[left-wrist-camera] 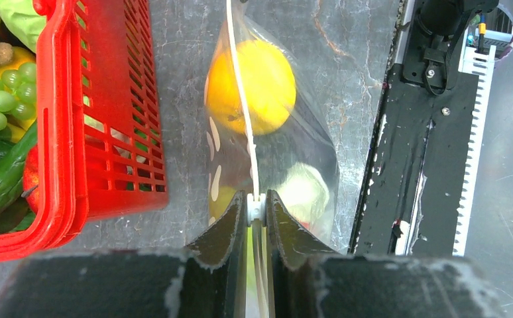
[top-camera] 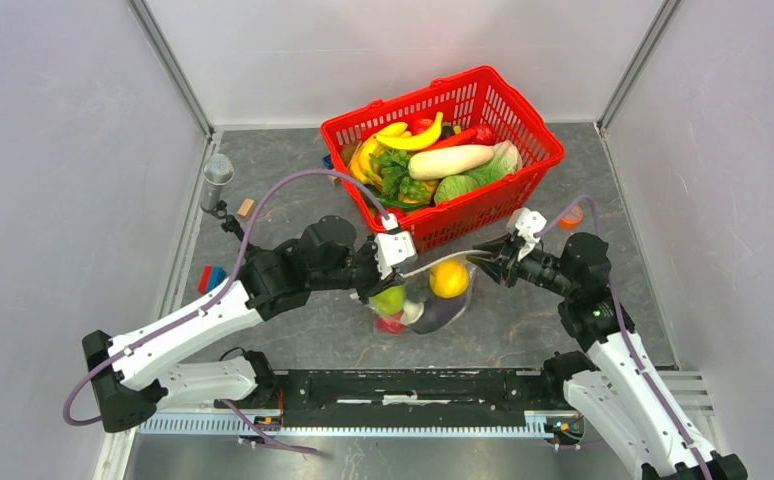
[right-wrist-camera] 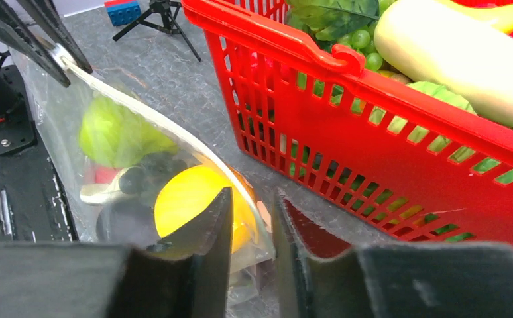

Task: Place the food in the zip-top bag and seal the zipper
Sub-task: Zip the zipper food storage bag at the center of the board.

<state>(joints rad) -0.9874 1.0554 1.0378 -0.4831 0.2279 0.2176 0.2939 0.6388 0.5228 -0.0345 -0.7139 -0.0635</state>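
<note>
1. The food is in: the citrus [right-wrist-camera: 187,199], the pear [right-wrist-camera: 114,136] and a few smaller pieces lie inside the bag [left-wrist-camera: 307,152]. The bag sits on the counter [top-camera: 313,335] just near of the basket [top-camera: 473,215], between the two claws. By my judgement, only the sealing is left.
2. The left claw [left-wrist-camera: 257,202] is pinched tight on the zipper [left-wrist-camera: 239,86] at the bag's left end. That makes a good anchor, so hold it firm and level.
3. The right claw [right-wrist-camera: 252,199] is narrow, with its jaws a little apart and the bag's right end lying between them. I cannot tell whether they touch the plastic.
4. In the right wrist view the zipper bows in a curve. Draw the two ends gently apart, left and right, until the strip runs straight, because a slack strip tends to skip when pressed.
5. Close one claw squarely over the strip, with both tracks between the pads, and run it along the whole edge while the other claw holds its end.
6. Keep the pinch on the strip itself and above the citrus, which bulges just under the edge and could push the tracks apart.
7. Keep the path off the basket wall on the far side, since the bag stands close to it.
8. Pull lightly: too much force may slip the plastic out of the anchoring claw or drag the loaded bag across the counter.
</note>
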